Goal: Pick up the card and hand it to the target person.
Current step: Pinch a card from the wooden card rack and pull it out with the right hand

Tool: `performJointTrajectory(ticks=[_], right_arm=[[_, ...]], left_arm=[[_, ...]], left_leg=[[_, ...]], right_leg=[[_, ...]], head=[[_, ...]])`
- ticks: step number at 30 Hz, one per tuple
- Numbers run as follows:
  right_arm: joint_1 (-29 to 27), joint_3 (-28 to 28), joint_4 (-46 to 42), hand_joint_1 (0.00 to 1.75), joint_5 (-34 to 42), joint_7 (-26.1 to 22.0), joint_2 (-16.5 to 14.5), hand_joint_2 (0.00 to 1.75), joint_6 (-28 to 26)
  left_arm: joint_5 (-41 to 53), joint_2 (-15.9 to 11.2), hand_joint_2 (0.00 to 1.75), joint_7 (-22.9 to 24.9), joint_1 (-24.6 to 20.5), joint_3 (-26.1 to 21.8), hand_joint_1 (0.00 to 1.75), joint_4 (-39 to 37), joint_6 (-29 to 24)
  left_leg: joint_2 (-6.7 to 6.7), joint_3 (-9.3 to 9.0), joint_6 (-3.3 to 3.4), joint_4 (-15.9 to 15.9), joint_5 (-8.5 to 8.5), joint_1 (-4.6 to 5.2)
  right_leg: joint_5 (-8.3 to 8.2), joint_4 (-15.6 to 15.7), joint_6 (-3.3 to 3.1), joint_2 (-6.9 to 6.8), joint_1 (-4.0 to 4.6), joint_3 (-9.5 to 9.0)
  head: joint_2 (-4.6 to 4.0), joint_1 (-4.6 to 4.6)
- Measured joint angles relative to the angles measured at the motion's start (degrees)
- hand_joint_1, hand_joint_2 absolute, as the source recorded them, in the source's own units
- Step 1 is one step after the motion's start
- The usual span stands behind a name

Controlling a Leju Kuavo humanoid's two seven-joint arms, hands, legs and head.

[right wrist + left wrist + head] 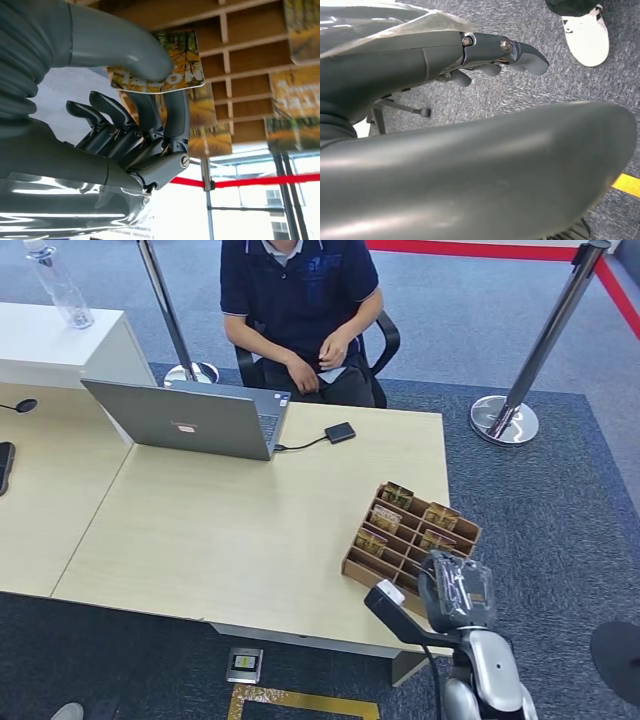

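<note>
- Right hand [151, 125] pinching a card [177, 70]: thumb pressed on its printed face, darker fingers [175, 117] curled up against the other side.
- Card held just beside the wooden compartment box [411, 530], near more cards [392, 518] standing in its slots.
- Box sitting on the near right corner of the light wooden table [226, 530].
- Left hand [497, 55] hanging over grey carpet, fingers loosely extended, gripping nothing.
- Seated behind the table's far edge: person [302, 300] in a dark shirt.
- Open laptop [189, 420] on the table, cabled to a small black device [340, 432].
</note>
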State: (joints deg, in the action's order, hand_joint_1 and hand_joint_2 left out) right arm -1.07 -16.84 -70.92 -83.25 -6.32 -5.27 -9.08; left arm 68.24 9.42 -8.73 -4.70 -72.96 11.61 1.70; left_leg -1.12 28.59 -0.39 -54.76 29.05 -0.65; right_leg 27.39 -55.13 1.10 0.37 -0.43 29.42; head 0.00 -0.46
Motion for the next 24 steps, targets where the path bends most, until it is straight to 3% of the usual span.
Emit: performJointTrajectory(ticks=[8, 13, 19, 24], right_arm=[[-1.5, -3.2, -8.9, 1.75, 2.1, -2.9, 0.3, 1.75, 1.9], [0.6, -6.0, -12.6, 1.75, 3.5, -3.5, 1.0, 1.75, 2.4], [8.8, -8.9, -11.3, 1.75, 5.9, -3.7, 0.7, 1.75, 0.0], [19.7, -10.7, -1.8, 1.75, 7.7, -3.0, -2.2, 1.75, -3.2]], left_arm=[[0.0, 0.0, 0.00, -0.2, 0.0, 0.0, 0.00, 0.0, 0.1], [0.0, 0.0, 0.00, -0.2, -0.1, 0.0, 0.00, -0.1, 0.4], [0.3, 0.2, 0.00, -0.5, -0.2, 0.0, 0.00, -0.2, 0.4], [0.7, 0.3, 0.00, -1.0, -0.4, 0.0, 0.00, -0.2, 0.4]], left_leg=[[0.00, 0.01, 0.00, 0.0, 0.00, 0.00], [0.01, -0.01, 0.00, 0.0, -0.01, 0.00], [0.04, -0.02, -0.04, 0.0, -0.09, 0.00], [0.08, -0.02, -0.06, 0.0, -0.21, -0.02]], right_leg=[[0.00, 0.0, 0.00, 0.00, 0.00, 0.01], [-0.03, 0.0, -0.02, 0.00, 0.00, -0.01], [-0.11, 0.0, -0.03, 0.00, 0.00, -0.03], [-0.19, -0.1, -0.09, 0.00, 0.00, 0.00]], head=[[0.00, 0.01], [0.00, 0.01], [0.00, 0.01], [0.00, 0.00]])
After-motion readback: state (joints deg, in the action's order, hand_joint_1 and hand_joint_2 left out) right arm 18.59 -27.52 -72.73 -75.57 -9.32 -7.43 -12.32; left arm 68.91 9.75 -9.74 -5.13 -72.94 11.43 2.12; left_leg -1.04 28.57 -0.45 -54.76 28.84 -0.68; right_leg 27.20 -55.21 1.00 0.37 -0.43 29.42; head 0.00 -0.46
